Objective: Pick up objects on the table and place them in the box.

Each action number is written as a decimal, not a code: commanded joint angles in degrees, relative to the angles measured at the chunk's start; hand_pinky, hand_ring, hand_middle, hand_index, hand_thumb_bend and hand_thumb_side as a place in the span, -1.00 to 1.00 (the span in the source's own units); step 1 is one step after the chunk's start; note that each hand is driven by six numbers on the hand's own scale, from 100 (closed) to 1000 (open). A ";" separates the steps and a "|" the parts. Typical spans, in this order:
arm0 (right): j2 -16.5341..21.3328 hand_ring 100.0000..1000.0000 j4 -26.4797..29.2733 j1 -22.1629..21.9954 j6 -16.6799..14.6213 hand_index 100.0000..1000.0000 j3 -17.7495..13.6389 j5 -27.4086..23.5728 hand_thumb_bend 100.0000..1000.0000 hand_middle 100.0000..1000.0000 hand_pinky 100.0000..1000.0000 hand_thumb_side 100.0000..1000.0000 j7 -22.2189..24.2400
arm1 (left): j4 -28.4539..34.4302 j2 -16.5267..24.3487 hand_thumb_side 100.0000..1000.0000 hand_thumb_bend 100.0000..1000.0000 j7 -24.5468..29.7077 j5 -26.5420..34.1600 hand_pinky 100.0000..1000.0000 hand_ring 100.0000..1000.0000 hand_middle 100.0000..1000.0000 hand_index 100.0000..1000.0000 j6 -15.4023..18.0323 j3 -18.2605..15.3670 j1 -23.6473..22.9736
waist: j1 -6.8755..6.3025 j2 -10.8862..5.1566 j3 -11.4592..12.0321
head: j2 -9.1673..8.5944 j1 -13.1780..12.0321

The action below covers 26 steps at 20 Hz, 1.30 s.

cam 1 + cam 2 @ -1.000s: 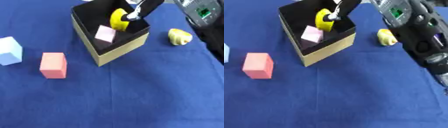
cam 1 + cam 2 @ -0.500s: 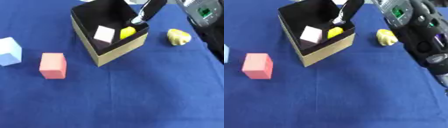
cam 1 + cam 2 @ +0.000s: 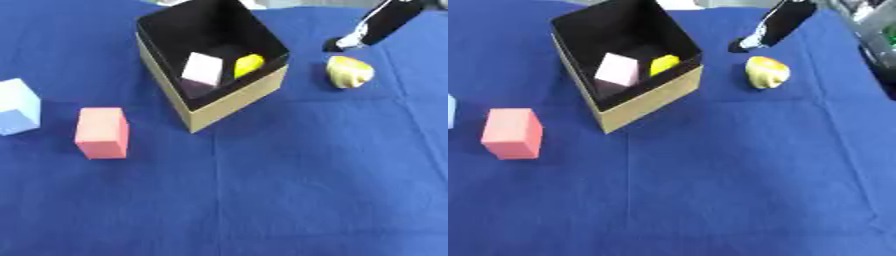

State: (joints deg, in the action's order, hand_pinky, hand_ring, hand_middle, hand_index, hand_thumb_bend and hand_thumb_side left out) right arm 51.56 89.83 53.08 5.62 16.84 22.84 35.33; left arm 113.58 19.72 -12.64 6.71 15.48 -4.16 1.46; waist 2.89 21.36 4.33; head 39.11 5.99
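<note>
Right hand [image 3: 378,27] hangs just above the rounded pale-yellow object [image 3: 350,71]; whether its fingers are spread or closed cannot be told. That object lies on the blue-cloth tabletop [image 3: 289,190], just right of the open tan cardboard box [image 3: 232,102]. Judged light, smooth, liable to roll: take across its widest part. No readable markings anywhere. Left hand absent.

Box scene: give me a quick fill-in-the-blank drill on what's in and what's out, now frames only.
1. Inside the box, beside the pale pink cube, lies a small ____ object.
2. The red block stands on the cloth to the ____ of the box.
3. The yellowish lump lies ____ the box, just below the right hand.

Missing words: yellow; left; outside
</note>
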 commanded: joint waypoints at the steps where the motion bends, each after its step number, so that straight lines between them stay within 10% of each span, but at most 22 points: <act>1: 6.22 0.62 3.41 -3.23 1.17 0.60 -3.12 -2.79 -0.06 0.47 0.65 -0.75 -1.26 | 1.01 1.07 0.40 -0.80 -0.23 -0.43 0.23 0.47 0.31 0.66 0.00 -0.67 -0.03 | -0.59 -1.38 -0.58 | 0.05 -0.51; 26: 3.59 0.63 -7.12 -6.89 1.58 0.59 -2.55 5.45 -0.07 0.47 0.66 -0.78 -3.88 | 1.01 0.35 0.40 -0.81 0.29 -0.16 0.23 0.47 0.30 0.64 0.06 -0.27 0.70 | -1.49 0.18 0.89 | -1.84 1.31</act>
State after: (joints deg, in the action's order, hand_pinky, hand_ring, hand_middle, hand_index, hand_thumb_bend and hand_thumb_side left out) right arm 53.96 83.29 45.04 7.18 15.53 27.46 31.97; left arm 113.58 19.59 -12.54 6.65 15.46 -4.13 1.78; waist 1.50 22.60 5.20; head 38.18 7.13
